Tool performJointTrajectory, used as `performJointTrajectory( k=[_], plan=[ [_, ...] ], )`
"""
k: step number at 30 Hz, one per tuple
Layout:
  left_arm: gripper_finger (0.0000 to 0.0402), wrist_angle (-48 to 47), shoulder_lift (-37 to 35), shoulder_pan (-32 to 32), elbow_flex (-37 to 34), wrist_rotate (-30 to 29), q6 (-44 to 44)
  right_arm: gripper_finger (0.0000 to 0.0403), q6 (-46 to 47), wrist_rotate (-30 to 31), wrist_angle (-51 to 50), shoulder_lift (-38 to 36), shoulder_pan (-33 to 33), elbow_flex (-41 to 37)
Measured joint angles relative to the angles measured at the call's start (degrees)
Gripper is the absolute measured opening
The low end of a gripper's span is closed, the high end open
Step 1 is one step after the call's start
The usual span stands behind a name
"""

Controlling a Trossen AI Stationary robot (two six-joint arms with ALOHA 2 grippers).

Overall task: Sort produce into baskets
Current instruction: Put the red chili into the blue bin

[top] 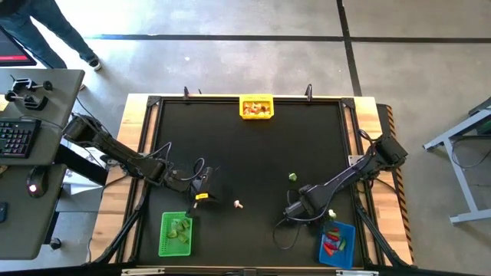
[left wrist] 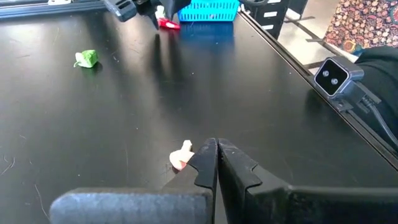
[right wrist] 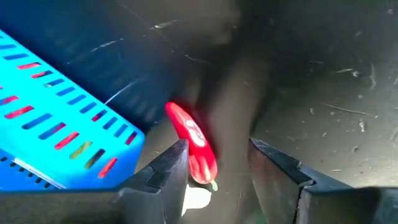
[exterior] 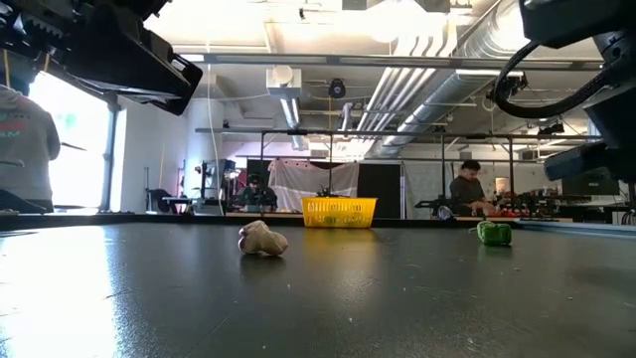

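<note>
My right gripper (right wrist: 217,149) is open at the near right, beside the blue basket (right wrist: 56,124). A red toy pepper (right wrist: 191,144) lies between its fingers, close to one of them. The pepper and the gripper (left wrist: 155,14) also show in the left wrist view. My left gripper (left wrist: 216,155) is shut and empty above the table at the near left (top: 202,192). A whitish-tan piece (top: 238,204) lies on the table a little to its right, and a green piece (top: 292,177) lies farther right. The yellow basket (top: 256,107) stands at the far edge and the green basket (top: 176,234) at the near left. My right gripper stands with one finger (right wrist: 165,171) right next to the red pepper's lower end (right wrist: 202,168) and the other finger apart from it. I cannot tell whether the near finger touches the pepper.
The blue basket (top: 337,242) holds red pieces, the green basket green ones, and the yellow basket tan ones. A small camera (left wrist: 333,76) sits on the table's near rail. A person (top: 46,31) stands beyond the far left corner. Bare black tabletop lies in the middle.
</note>
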Motion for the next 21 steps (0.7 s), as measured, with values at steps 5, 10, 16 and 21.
performJointTrajectory(
  k=[5, 10, 16, 21],
  plan=[
    [0.0, -0.08, 0.0, 0.0, 0.0, 0.0, 0.48, 0.0155, -1.48, -0.78, 0.4, -0.02, 2.08, -0.04],
    [0.0, -0.48, 0.0, 0.0, 0.01, 0.0, 0.6, 0.0155, -0.58, 1.9, 0.36, 0.0, 3.28, -0.07],
    [0.0, -0.48, 0.0, 0.0, 0.01, -0.32, 1.04, 0.0155, 2.43, 5.11, 0.32, 0.0, 0.63, -0.09],
    [0.0, -0.48, 0.0, -0.02, 0.01, -0.39, 1.01, 0.0155, 1.21, 5.75, 0.3, 0.0, 0.07, -0.09]
  ],
)
